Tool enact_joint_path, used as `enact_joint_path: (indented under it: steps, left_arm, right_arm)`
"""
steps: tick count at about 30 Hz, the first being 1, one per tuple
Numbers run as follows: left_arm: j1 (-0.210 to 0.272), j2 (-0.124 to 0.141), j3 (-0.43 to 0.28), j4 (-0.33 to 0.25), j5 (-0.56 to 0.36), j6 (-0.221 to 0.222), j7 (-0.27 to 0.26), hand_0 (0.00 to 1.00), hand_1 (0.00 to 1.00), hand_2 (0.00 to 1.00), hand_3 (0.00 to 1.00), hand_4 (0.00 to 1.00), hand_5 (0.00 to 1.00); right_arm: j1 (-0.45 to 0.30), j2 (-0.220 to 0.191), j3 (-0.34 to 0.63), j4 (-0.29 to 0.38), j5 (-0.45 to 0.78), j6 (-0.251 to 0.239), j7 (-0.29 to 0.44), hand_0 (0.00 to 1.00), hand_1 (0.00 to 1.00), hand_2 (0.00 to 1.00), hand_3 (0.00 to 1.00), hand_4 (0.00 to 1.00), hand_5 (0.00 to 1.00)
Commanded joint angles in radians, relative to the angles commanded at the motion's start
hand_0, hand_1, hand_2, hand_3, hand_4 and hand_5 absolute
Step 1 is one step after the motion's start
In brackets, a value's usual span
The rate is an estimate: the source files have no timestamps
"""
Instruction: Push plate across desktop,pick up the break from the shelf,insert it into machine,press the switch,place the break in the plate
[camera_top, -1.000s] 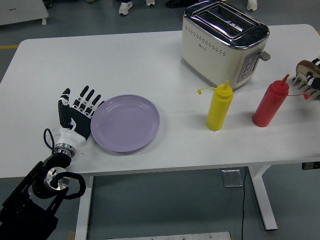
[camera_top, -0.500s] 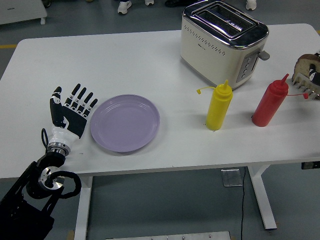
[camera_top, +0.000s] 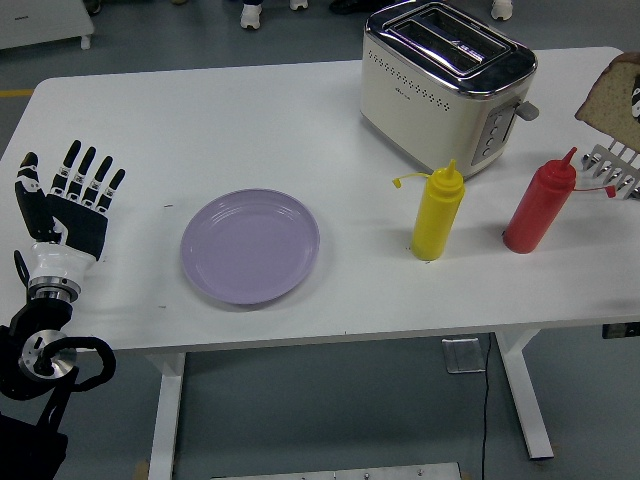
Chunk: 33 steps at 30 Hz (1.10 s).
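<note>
Standing on the table (camera_top: 250, 110): one plate (camera_top: 250, 246), one toaster (camera_top: 447, 83), two bottles (camera_top: 438, 213).

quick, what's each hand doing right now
Left hand: open, fingers spread, holding nothing, left of the purple plate.
Right hand: barely in view; bread slice lifted above the rack, grip cannot be told.

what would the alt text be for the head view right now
A slice of bread is lifted above a metal rack at the white table's right edge. The open left hand sits apart from a purple plate; a toaster stands behind yellow and red squeeze bottles.
</note>
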Motion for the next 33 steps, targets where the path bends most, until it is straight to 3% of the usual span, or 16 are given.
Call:
enact_joint_path:
  steps: [9,19,24,33]
  left_arm:
    - [0.081,0.039,-0.084,-0.066,-0.005,-0.003,0.007,0.820,0.860,0.920,0.846,0.654,0.998]
    - [0.139,0.060,-0.141,-0.091,-0.007,-0.005,0.010,0.818,0.858,0.918,0.844,0.651,0.998]
    - [0.146,0.058,-0.147,-0.091,-0.008,-0.005,0.011,0.818,0.858,0.918,0.844,0.651,0.998]
    - [0.140,0.058,-0.148,-0.090,-0.008,-0.006,0.011,0.817,0.857,0.915,0.843,0.652,0.998]
  right_arm:
    - [0.062,-0.016,-0.018,0.062,0.118,-0.095,0.013,0.299,0.356,0.418,0.460,0.305,0.002]
    - [0.212,-0.011,-0.080,0.057,0.244,-0.139,-0.008,0.287,0.344,0.409,0.455,0.291,0.002]
    - [0.308,0.006,-0.142,0.020,0.293,-0.136,-0.036,0.287,0.344,0.409,0.455,0.291,0.002]
    - [0.485,0.082,-0.248,-0.107,0.359,-0.129,-0.066,0.300,0.343,0.405,0.453,0.249,0.002]
